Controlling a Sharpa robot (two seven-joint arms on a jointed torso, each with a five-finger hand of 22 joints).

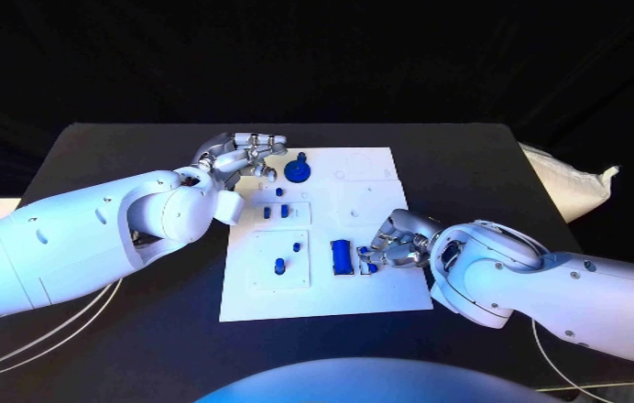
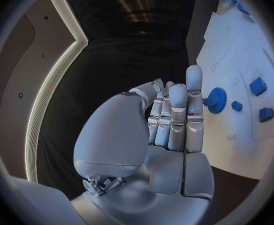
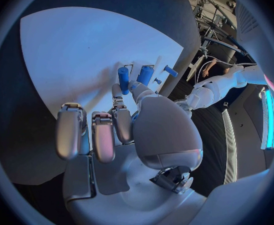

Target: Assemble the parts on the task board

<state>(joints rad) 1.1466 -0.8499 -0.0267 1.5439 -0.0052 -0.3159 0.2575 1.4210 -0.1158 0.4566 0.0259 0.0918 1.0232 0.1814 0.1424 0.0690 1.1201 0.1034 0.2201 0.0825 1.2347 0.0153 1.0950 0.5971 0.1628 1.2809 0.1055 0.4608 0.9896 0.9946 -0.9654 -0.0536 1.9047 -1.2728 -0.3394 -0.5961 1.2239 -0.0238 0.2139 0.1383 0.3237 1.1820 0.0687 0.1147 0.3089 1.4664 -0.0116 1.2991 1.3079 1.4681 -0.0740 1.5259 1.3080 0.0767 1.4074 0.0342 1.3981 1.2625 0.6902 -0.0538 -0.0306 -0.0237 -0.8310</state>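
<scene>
Now: right hand [image 1: 394, 243] pinches a blue cylinder [image 3: 123, 77] w/ fingertips, at the task board [image 1: 383, 293] mid-right, beside a blue block [image 1: 343, 255]. Left hand [image 1: 242, 157] holds nothing, fingers straight, at board's far-left edge by a blue gear [image 1: 299, 171]. Black counter [image 1: 119, 147] below.

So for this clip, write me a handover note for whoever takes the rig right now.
Left hand: empty, fingers together and nearly straight, hovering at the task board's far left corner, beside the blue gear.
Right hand: over the board's near right part, fingertips at a blue peg; whether it grips it is unclear.
Parts: gear at the far edge, two small blocks mid-board, small pieces in the near left panel, a long bar by the right hand.
Done: can't tell how much is seated.
Left: seat the peg, then the other parts.
</scene>
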